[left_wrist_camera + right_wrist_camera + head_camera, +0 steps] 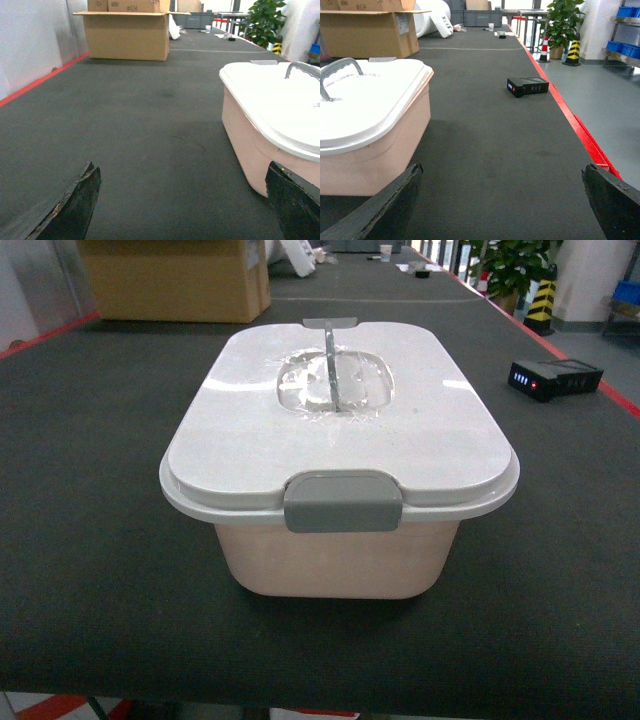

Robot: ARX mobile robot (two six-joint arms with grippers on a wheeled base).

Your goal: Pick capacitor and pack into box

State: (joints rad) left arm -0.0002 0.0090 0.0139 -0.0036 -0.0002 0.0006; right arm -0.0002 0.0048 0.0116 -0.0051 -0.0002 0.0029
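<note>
Two pincers stand wide and hold nothing: the left gripper (182, 202) just left of the lidded pink box (335, 555), the right gripper (502, 202) just right of it. Its white lid (340, 425) sits on, gray latch (343, 501) down. No capacitor shows, so packed or yet to come, I cannot tell. Farther right lies a black battery pack (555, 378).

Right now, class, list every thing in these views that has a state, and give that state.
Box: lid on, front latch down.
Lid handle: standing upright.
Battery pack: lights lit.
Cardboard carton: flaps open.
Left tool: open, empty.
Right tool: open, empty.
</note>
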